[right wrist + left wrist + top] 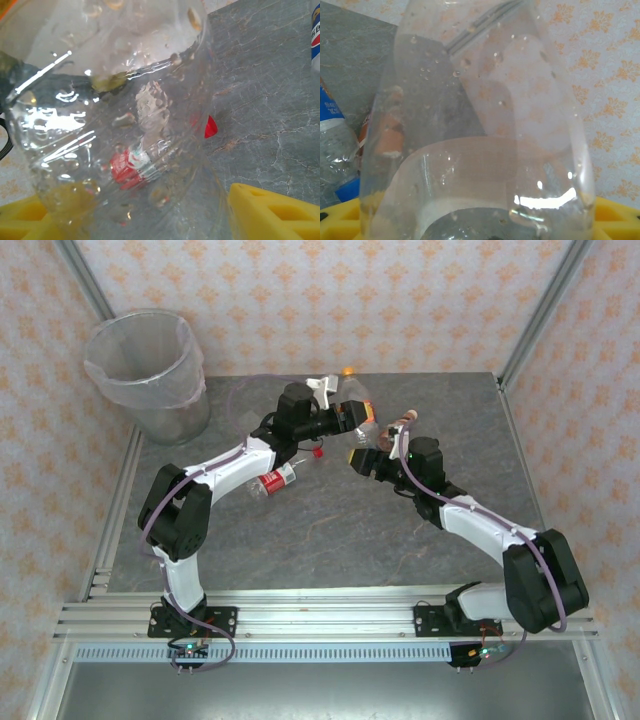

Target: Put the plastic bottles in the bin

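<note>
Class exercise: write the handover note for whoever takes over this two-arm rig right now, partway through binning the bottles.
Right gripper: closed on a clear bottle, it seems.
Left gripper: around what looks like the same bottle; grip unclear.
Bin: far-left corner, no bottle visible inside.
On the table: red-label bottle beside the left arm, blue-label bottle, loose red cap.
Done: nothing binned, as far as shown.
Left: bin the clear bottle, then the rest.

Grey marbled tabletop (330,530), pale wallpaper with orange floral pattern (400,300), aluminium rails along near edge (330,612).
</note>
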Available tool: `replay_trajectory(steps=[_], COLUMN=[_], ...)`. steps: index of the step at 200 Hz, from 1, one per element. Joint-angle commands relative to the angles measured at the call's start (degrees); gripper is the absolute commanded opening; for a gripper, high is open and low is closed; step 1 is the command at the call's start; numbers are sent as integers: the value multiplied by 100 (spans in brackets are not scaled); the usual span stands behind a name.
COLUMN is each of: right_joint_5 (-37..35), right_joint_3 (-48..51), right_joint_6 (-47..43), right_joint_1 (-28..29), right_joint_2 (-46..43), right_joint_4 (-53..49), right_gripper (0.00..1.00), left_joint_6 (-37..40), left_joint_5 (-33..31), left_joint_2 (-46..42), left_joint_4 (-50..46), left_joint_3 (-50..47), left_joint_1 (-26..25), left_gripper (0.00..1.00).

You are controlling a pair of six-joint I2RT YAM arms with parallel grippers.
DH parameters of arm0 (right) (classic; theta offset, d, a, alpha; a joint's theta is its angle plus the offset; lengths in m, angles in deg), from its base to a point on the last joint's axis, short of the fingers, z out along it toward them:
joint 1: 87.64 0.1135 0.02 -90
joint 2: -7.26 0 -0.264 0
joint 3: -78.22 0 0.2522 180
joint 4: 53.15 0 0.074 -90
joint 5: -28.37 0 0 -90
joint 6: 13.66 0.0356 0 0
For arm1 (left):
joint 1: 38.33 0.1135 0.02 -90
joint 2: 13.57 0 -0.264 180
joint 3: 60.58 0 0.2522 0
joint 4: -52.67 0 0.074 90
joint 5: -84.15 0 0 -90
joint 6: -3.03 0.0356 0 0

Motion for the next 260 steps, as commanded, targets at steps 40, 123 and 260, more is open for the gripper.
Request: replay_trajectory(steps=[40, 123, 260], right_joint_5=[-213, -1752, -3304], right_joint_3=[-117, 527, 689], right_joint_6=[-444, -455, -225], right_joint_1=[82, 85, 83], right_joint_2=[-422, -1157, -1285], right_joint_4=[-113, 487, 134], right_gripper=[98, 99, 99], left_joint_6=[346, 473, 2223], left_joint_5=[-202, -476, -2114], left_joint_2=[-238, -582, -1736], left_joint_4=[-257, -460, -2766], left_joint_3=[107, -238, 15], left_joint_1=[38, 337, 1275], left_gripper=[58, 57, 56])
